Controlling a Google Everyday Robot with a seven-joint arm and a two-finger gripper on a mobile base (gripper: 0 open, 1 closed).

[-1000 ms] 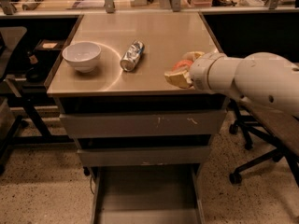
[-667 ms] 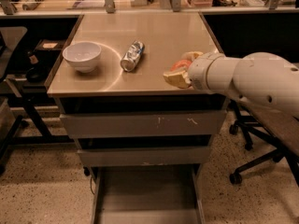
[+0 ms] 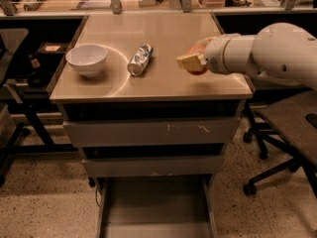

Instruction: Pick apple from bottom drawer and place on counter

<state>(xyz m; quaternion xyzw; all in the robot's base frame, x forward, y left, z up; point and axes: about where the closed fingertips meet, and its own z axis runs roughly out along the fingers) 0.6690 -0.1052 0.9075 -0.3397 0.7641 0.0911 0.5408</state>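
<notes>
hovering low over the counter, the gripper gripped the apple, seemingly poised to set it down; the open bottom drawer gaped well below it, the crushed can well apart.

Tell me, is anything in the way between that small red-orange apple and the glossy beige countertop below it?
Nothing visible. The two-finger gripper holds the small red-orange apple over the glossy beige counter, on its right side, which is bare beneath it. The crushed silver can and white bowl sit off to the left.
</notes>
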